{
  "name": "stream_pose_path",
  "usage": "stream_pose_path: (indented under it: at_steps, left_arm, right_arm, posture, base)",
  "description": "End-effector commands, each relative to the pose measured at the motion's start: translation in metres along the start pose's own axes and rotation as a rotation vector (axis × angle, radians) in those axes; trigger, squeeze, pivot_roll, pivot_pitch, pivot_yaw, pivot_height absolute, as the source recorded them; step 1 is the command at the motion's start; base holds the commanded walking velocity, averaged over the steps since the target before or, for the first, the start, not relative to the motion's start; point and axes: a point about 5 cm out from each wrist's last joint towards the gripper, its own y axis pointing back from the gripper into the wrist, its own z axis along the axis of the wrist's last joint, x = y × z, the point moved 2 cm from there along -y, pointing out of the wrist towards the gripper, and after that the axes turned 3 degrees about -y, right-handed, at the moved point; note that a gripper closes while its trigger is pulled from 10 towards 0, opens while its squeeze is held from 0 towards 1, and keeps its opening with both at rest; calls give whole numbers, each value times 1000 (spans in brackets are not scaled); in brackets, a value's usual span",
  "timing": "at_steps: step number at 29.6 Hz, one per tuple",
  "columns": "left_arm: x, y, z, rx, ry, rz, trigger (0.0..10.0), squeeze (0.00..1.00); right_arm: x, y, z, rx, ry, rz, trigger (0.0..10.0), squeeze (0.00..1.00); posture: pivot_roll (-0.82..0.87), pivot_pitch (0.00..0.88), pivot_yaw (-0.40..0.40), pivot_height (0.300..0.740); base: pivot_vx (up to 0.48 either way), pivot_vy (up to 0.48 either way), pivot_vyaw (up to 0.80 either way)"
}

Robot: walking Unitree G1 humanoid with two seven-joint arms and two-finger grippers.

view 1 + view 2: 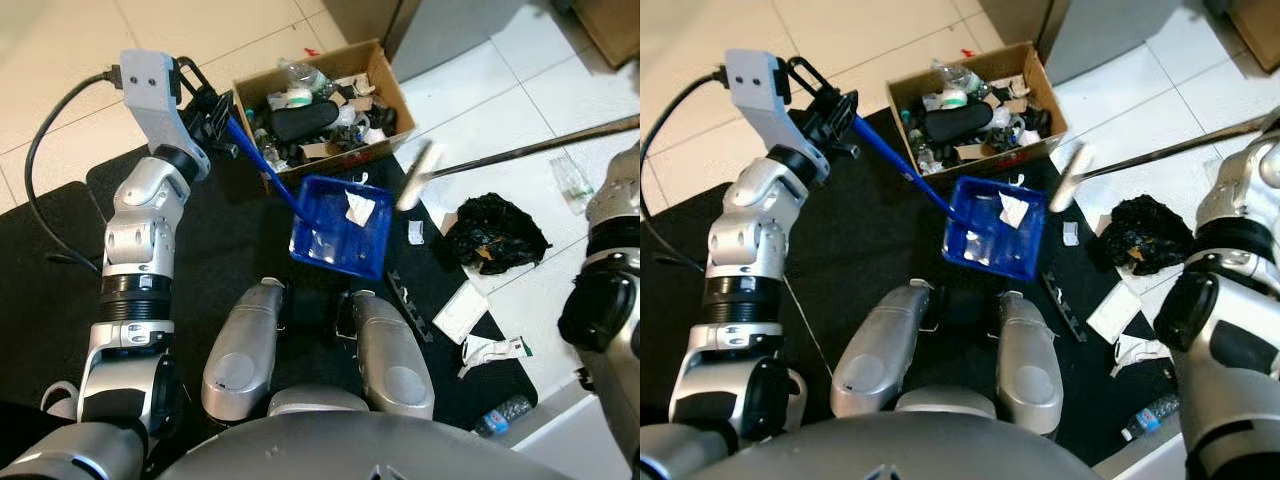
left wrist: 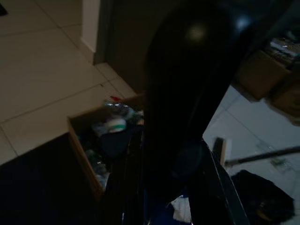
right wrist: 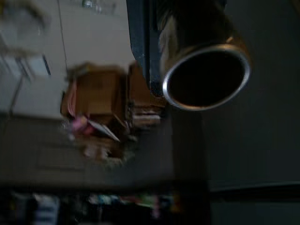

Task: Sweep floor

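L claw [image 1: 832, 118] is raised at far left, pinching the top of the blue dustpan handle [image 1: 902, 165]. Handle slants down and rightward from the claw to the blue dustpan [image 1: 340, 226], which sits on the black mat [image 1: 230, 250] in the middle, just ahead of the robot's knees. Inside the pan: crumpled white paper [image 1: 358, 208] and some smaller scraps.

Cardboard box [image 1: 385, 85] full of mixed rubbish sits just beyond the pan, at the far edge of the mat, w/ one near corner close to the handle.

Broom stick [image 1: 540, 146], metal, runs in from far right; its pale head [image 1: 419, 175] is blurred, just right of the pan's far-right corner. R arm [image 1: 1225, 290] stands at the right edge. R claw: can't tell if pressed together or spread; R wrist view shows the stick's hollow metal end [image 3: 205, 75] close up.

Right of the pan on the floor: small white scrap [image 1: 416, 232], black crumpled bag [image 1: 495, 235], flat white card [image 1: 461, 311], torn wrapper [image 1: 492, 350], and a plastic bottle [image 1: 503, 413] nearest the robot.
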Motion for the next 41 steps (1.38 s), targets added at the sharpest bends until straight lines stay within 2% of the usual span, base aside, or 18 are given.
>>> stream_pose_path:
  at_steps: [1, 4, 9, 10, 11, 14, 16, 18, 19, 23, 24, 27, 33, 35, 38, 39, 40, 41]
  left_arm:
    - [-12, -3, 21, -85, 13, -60, 10000, 0]
    - [-14, -4, 29, -104, 10, -77, 10000, 0]
    - [-20, -3, 50, -154, -2, -120, 10000, 0]
    - [-20, -3, 50, -154, -2, -120, 10000, 0]
    - [-21, -3, 60, -186, -7, -116, 10000, 0]
    - [-16, -3, 83, -258, -33, -89, 10000, 0]
    - [-14, -3, 90, -278, -45, -79, 10000, 0]
    - [-5, -1, 113, -353, -70, -57, 10000, 0]
    - [-5, -1, 113, -353, -70, -57, 10000, 0]
    - [6, 2, 136, -411, -113, -27, 10000, 0]
    - [6, 2, 136, -411, -113, -27, 10000, 0]
    - [19, 5, 163, -473, -188, -9, 10000, 0]
    - [29, 4, 190, -523, -288, 1, 10000, 0]
    - [30, 3, 194, -528, -308, 1, 10000, 0]
    - [35, -2, 203, -540, -392, -1, 10000, 0]
    - [35, -2, 203, -540, -392, -1, 10000, 0]
    - [36, -6, 205, -542, -431, -4, 10000, 0]
    - [35, -8, 204, -540, -459, -7, 10000, 0]
  right_arm:
    - [-6, 5, -7, 2, 26, 7, 10000, 0]
    - [-6, 8, -9, 1, 27, 29, 10000, 0]
    - [-8, 8, 5, -142, 258, 10, 10000, 0]
    - [-8, 8, 5, -142, 258, 10, 10000, 0]
    - [1, 9, 2, -142, 308, 81, 10000, 0]
    - [19, 17, -11, -88, 341, 213, 10000, 0]
    - [22, 20, -14, -80, 346, 232, 10000, 0]
    - [33, 29, -27, -26, 340, 301, 10000, 0]
    - [33, 29, -27, -26, 340, 301, 10000, 0]
    - [45, 37, -33, -18, 338, 345, 10000, 0]
    - [45, 37, -33, -18, 338, 345, 10000, 0]
    - [52, 43, -37, -7, 331, 376, 10000, 0]
    - [55, 48, -43, 25, 307, 411, 10000, 0]
    - [56, 49, -44, 31, 298, 415, 10000, 0]
    - [58, 55, -49, 83, 160, 390, 10000, 0]
    - [58, 55, -49, 83, 160, 390, 10000, 0]
    - [58, 56, -51, 107, 94, 368, 10000, 0]
    - [58, 57, -52, 112, 76, 364, 10000, 0]
  posture:
    - [206, 116, -60, 740]
    - [216, 120, -55, 740]
    - [217, 120, -53, 740]
    - [217, 120, -53, 740]
    - [221, 119, -55, 740]
    - [223, 118, -56, 740]
    - [226, 118, -57, 740]
    - [233, 117, -55, 740]
    - [233, 117, -55, 740]
    - [235, 116, -55, 740]
    - [235, 116, -55, 740]
    - [238, 115, -56, 740]
    - [240, 105, -51, 740]
    - [240, 105, -51, 740]
    - [241, 86, -39, 740]
    - [241, 86, -39, 740]
    - [240, 80, -32, 740]
    - [240, 80, -32, 740]
  base:
    - [0, 0, 0]
    - [0, 0, 0]
    - [0, 0, 0]
    - [0, 0, 0]
    - [0, 0, 0]
    - [0, 0, 0]
    - [0, 0, 0]
    - [0, 0, 0]
    - [0, 0, 0]
    - [0, 0, 0]
    - [0, 0, 0]
    - [0, 0, 0]
    - [0, 0, 0]
    - [0, 0, 0]
    - [0, 0, 0]
    - [0, 0, 0]
    - [0, 0, 0]
    - [0, 0, 0]
